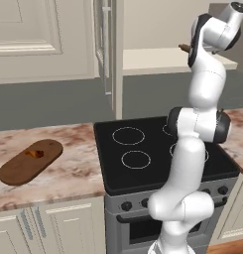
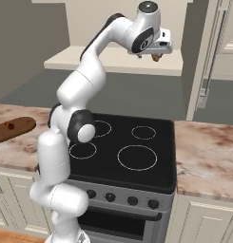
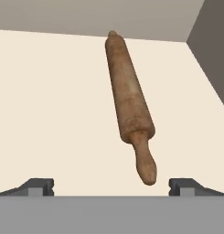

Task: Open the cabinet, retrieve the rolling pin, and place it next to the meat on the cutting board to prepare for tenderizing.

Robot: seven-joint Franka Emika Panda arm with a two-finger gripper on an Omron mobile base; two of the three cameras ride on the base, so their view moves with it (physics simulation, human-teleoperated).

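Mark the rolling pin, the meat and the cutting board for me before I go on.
rolling pin [image 3: 129, 103]: hand view, middle of its barrel.
meat [image 1: 34, 153]: left base view, centre of the lump.
cutting board [image 1: 21, 169]: left base view, bare wood near its closer end.

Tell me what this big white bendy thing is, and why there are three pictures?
It is a robot arm in a pretend kitchen. Two pictures come from cameras behind it, left and right. The third comes from a camera on its hand, the gripper, which is open and holds nothing. The hand is up at the open cabinet, looking at a wooden rolling pin lying on the shelf. Below is a black stove. On the counter lies a cutting board with a bit of meat.
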